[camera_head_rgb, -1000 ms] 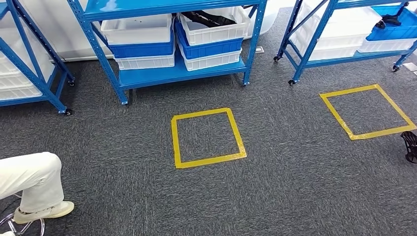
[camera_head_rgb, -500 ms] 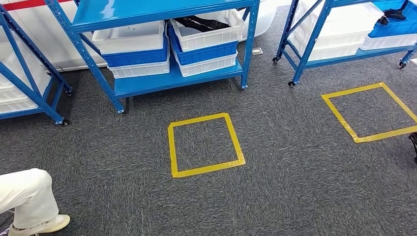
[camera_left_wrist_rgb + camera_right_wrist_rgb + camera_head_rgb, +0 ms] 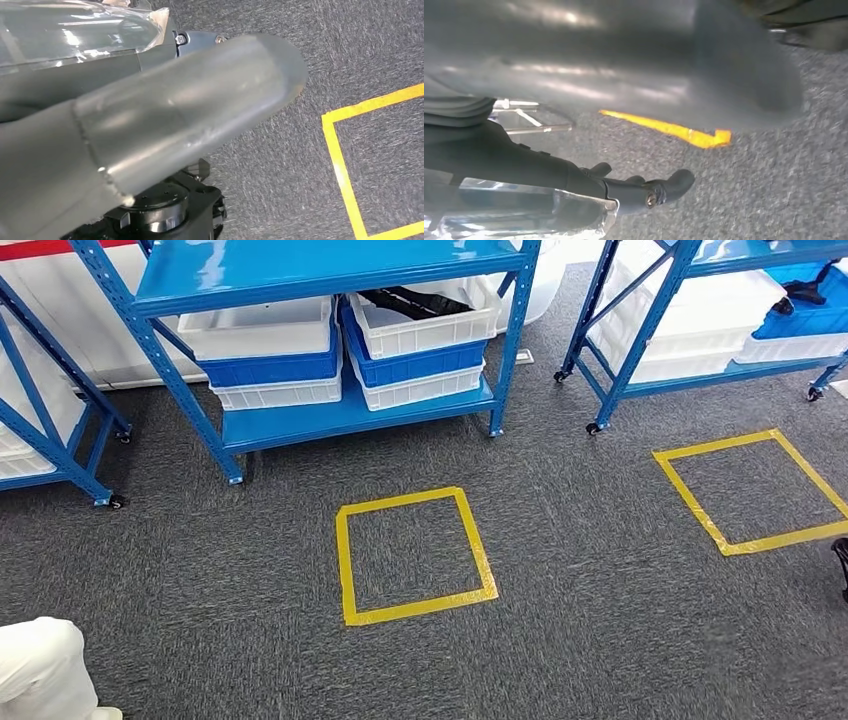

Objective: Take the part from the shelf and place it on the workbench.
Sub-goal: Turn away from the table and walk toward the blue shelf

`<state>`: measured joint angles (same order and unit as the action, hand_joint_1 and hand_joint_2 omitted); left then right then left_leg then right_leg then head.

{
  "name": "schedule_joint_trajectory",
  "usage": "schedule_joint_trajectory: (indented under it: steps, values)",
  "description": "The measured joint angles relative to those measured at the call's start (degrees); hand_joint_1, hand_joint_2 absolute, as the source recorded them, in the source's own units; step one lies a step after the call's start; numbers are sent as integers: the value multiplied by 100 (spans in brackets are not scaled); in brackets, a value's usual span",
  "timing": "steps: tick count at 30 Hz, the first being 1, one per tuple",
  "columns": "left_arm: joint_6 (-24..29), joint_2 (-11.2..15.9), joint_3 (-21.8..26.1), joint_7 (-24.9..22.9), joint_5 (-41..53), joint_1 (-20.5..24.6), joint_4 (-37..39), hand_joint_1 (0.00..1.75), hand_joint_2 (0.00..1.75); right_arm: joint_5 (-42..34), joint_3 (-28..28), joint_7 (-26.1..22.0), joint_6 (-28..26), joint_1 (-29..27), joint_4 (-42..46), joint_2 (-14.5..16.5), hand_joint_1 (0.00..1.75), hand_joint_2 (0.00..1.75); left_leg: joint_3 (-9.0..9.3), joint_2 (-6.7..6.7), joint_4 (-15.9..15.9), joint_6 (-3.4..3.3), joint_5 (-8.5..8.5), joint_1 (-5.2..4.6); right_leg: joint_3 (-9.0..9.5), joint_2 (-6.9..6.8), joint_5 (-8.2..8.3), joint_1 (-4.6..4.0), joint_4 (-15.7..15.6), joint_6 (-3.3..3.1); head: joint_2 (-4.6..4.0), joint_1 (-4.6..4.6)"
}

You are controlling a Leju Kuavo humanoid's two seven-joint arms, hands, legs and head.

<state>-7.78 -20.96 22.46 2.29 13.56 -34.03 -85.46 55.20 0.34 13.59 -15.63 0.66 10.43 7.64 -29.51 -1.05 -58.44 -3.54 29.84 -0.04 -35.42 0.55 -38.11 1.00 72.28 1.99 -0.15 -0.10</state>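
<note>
While lying lengthwise in the white bin [image 3: 420, 325], dark part [image 3: 415, 302], both robot hands' grips unclear.

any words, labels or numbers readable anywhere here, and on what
None can be read in any view.
The white and blue bins on the blue shelf show no label facing the head camera.
The yellow tape square on the carpet is a plain outline with no lettering.
The red strip at the far wall carries no visible text.
</note>
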Motion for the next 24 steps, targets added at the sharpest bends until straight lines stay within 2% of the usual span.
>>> schedule_joint_trajectory:
  steps: [1, 3, 4, 5, 7, 9, 10, 11, 13, 14, 15, 16, 17, 18, 19, 20, 21, 23, 24]
  values:
    - [8, -1, -5, 0, -7, -4, 5, 0, 0, 2, -2, 1, 0, -14, -1, -11, 0, 0, 95, -16, 0, 32, 74, 24, -27, -2, 122, 24, -208, 70, 0, 1]
    - [31, -2, -20, 0, -25, -10, 9, 0, 0, 14, -5, -1, 4, -40, -4, -21, 0, 0, 282, -30, -10, 116, 246, 58, 29, -46, 612, 70, -774, 248, -1, 14]
    - [45, -2, -28, 1, -34, -12, 10, 0, 0, 21, -7, -3, 7, -36, -7, -20, 0, 0, 342, -27, -16, 161, 328, 55, 76, -72, 794, 67, -962, 251, -1, 24]
    - [59, -2, -40, 2, -40, -14, 11, 0, 0, 30, -9, -5, 10, -29, -9, -19, 0, 0, 385, -20, -14, 200, 401, 45, 112, -88, 914, 61, -1051, 206, -1, 13]
    - [81, -2, -64, 7, -50, -17, 11, 0, 0, 39, -16, -10, 13, -7, -9, -21, 0, 0, 445, -10, -13, 246, 465, 39, 169, -75, 888, 49, -1060, 8, 0, -24]
    - [95, -1, -87, 12, -54, -16, 11, 0, 0, 45, -25, -13, 13, -11, -5, -22, 0, 0, 400, 12, -222, 284, 443, 62, 276, -57, 846, 71, -1103, -98, 0, -60]
    - [101, -1, -94, 15, -54, -14, 11, 0, 0, 49, -28, -14, 13, -10, -4, -22, 0, 0, 257, 33, -474, 312, 441, 69, 362, -52, 818, 75, -1136, -142, 0, -66]
    - [103, -1, -101, 17, -54, -15, 11, 0, 0, 50, -29, -15, 13, -9, -3, -21, 0, 0, 38, 56, -812, 345, 480, 71, 430, -51, 787, 70, -1178, -176, -1, -75]
    - [107, -1, -107, 20, -55, -18, 11, 0, 0, 51, -31, -15, 13, -8, -3, -22, 0, 0, -517, 82, -1460, 388, 699, 70, 563, -43, 711, 51, -1244, -207, -1, -77]
    - [106, -1, -108, 20, -55, -21, 12, 0, 0, 50, -32, -15, 12, -15, -3, -23, 0, 0, -748, 85, -1623, 383, 788, 66, 641, -37, 661, 35, -1269, -210, -1, -77]
    - [103, 0, -108, 20, -55, -25, 13, 0, 0, 49, -34, -17, 7, -24, -3, -25, 0, 0, -902, 86, -1628, 351, 785, 56, 723, -32, 603, 13, -1291, -214, 0, -77]
    - [98, 1, -108, 20, -55, -31, 13, 0, 0, 48, -37, -22, -3, -32, -3, -25, 0, 0, -968, 86, -1468, 290, 652, 39, 813, -28, 542, -13, -1313, -220, 0, -77]
    - [93, 1, -107, 23, -55, -41, 13, 0, 0, 48, -39, -33, -15, -39, -3, -23, 0, 0, -966, 87, -1176, 191, 393, 1, 907, -26, 479, -39, -1342, -229, 0, -76]
    - [87, 6, -102, 30, -55, -55, 12, 0, 0, 49, -41, -46, -26, -41, -4, -5, 0, 0, -934, 81, -840, 58, 47, -67, 993, -24, 419, -50, -1370, -238, 0, -61]
    - [81, 9, -96, 38, -54, -75, 14, 0, 0, 49, -44, -61, -38, -34, -3, 10, 0, 0, -892, 60, -566, -66, -227, -134, 1076, -7, 363, -60, -1413, -233, 0, -37]
    - [75, 13, -90, 52, -52, -90, 14, 0, 0, 49, -47, -78, -45, -21, -2, 28, 0, 0, -835, 45, -356, -158, -408, -200, 1153, 3, 316, -57, -1468, -224, 0, -27]
    - [67, 16, -84, 70, -45, -98, 15, 0, 0, 48, -50, -88, -49, -11, 0, 48, 0, 0, -780, 24, -222, -209, -480, -248, 1249, 12, 306, -51, -1501, -198, 0, -17]
    - [33, 17, -79, 113, -17, -94, 21, 0, 0, 44, -60, -101, -56, 3, 4, 54, 0, 0, -563, 2, -26, -221, -425, -262, 1428, 4, 322, -54, -1568, -134, 0, -51]
    - [14, 16, -76, 132, 1, -87, 31, 0, 0, 42, -66, -101, -58, 9, 5, 52, 0, 0, -437, -8, 69, -221, -420, -247, 1453, -2, 347, -57, -1483, -100, -1, -60]
